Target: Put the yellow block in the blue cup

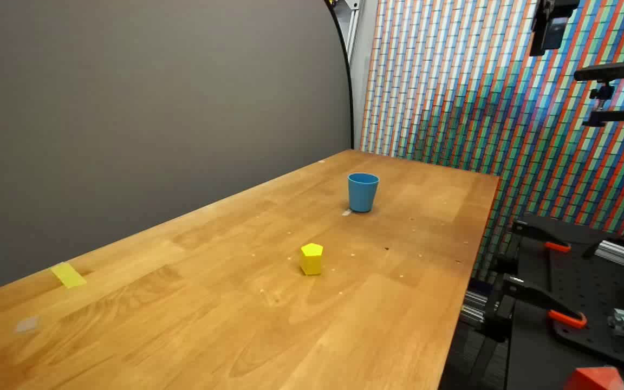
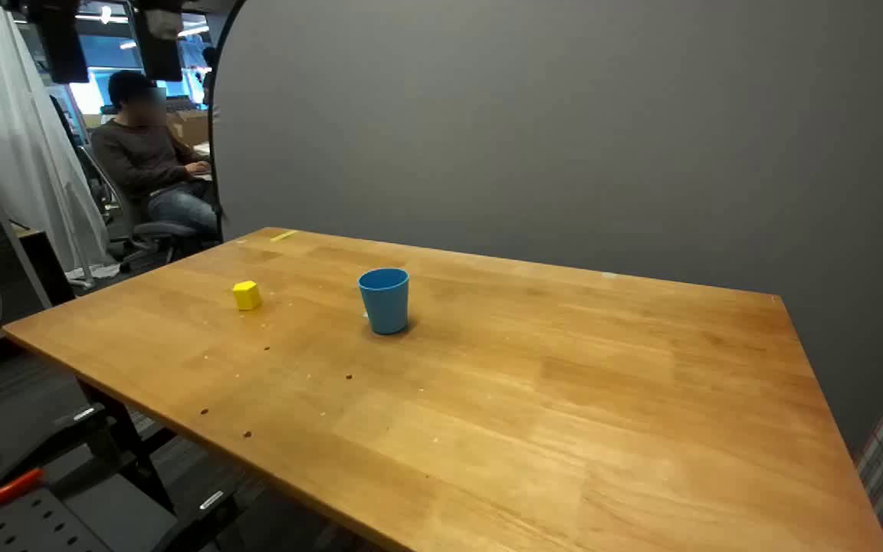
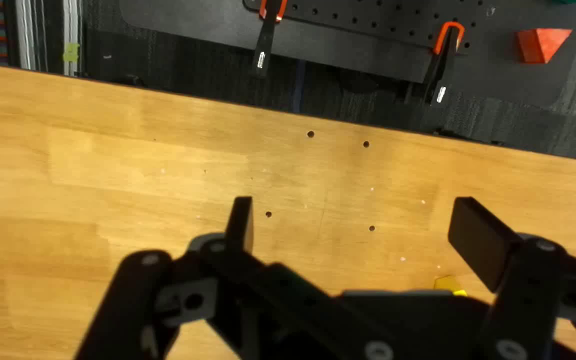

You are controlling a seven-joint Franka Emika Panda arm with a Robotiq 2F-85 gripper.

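tool (image 3: 352,220) holding nothing, yellow block (image 1: 311,260) not yet picked up

nearest in the wrist view, the tool's fingers (image 3: 483,245) stand wide apart, with the wooden surface (image 3: 313,180) in view between them and nothing in their hold. next, well below, comes the block: partly hidden behind the tool in the wrist view, but plain in both exterior views, standing on the surface with its five-sided face up, well apart from the fingers. the step in hand looks like the approach, ahead of any grasp. the next move seems to call for lining up over the block, so that it sits between the fingers, then coming down straight and closing on its sides without tipping it. beyond it in an exterior view, the blue cup (image 1: 363,194) stands upright, mouth up, apart from the block; it does not show in the wrist view, and its bottom inside cannot be seen. farthest, behind the surface, rises a grey backdrop (image 1: 155,108).
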